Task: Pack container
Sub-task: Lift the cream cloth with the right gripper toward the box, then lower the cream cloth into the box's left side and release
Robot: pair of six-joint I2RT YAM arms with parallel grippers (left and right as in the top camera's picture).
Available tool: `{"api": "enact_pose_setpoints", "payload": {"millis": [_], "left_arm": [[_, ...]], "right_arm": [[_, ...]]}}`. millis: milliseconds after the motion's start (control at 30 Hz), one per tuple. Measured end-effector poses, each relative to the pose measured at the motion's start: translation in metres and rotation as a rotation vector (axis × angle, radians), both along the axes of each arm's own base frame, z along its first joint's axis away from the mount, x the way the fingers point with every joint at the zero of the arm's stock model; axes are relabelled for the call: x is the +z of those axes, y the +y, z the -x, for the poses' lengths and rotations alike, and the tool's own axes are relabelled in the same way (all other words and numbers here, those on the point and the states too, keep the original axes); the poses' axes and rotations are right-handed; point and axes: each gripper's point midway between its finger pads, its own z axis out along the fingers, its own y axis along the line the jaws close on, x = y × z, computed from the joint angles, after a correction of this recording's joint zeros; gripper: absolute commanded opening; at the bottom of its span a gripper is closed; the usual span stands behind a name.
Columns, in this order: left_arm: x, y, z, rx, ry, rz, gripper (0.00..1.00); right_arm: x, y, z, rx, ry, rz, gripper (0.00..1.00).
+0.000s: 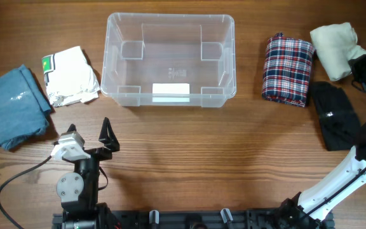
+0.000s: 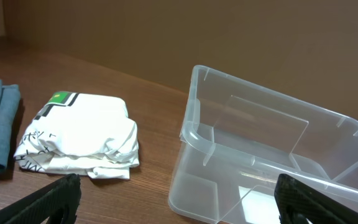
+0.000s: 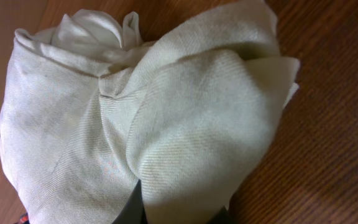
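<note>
Right tool [image 3: 176, 211] apparently pinching crumpled cream twill cloth [image 3: 166, 112]; container [image 1: 170, 17] clear, round-cornered.

A brown wooden table [image 1: 183, 165] carries six things; at the centre, toward the far edge, a clear plastic container [image 1: 170, 63]; left of it a white printed garment [image 1: 70, 76], then a blue folded cloth [image 1: 11, 105]; right of it a plaid folded shirt [image 1: 288, 69]; far right a cream bundle [image 1: 333, 41]; nearer, a black garment [image 1: 335, 114].
</note>
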Motion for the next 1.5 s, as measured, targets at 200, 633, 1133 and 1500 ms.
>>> {"api": "enact_pose_setpoints", "payload": {"millis": [200, 633, 1133, 1500], "left_arm": [[0.000, 0.000, 0.000, 0.000, 0.000, 0.000, 1.00], [0.000, 0.000, 0.000, 0.000, 0.000, 0.000, 1.00], [0.000, 0.000, 0.000, 0.000, 0.000, 0.000, 1.00], [0.000, 0.000, 0.000, 0.000, 0.000, 0.000, 1.00]], "right_arm": [[0.019, 0.015, -0.002, 0.068, -0.042, -0.015, 0.04], [0.271, 0.135, 0.000, 0.337, -0.480, 0.082, 0.04], [0.262, 0.451, 0.027, 0.346, -0.297, -0.029, 0.04], [0.204, 0.560, 0.062, 0.133, -0.219, -0.161, 0.04]]}}
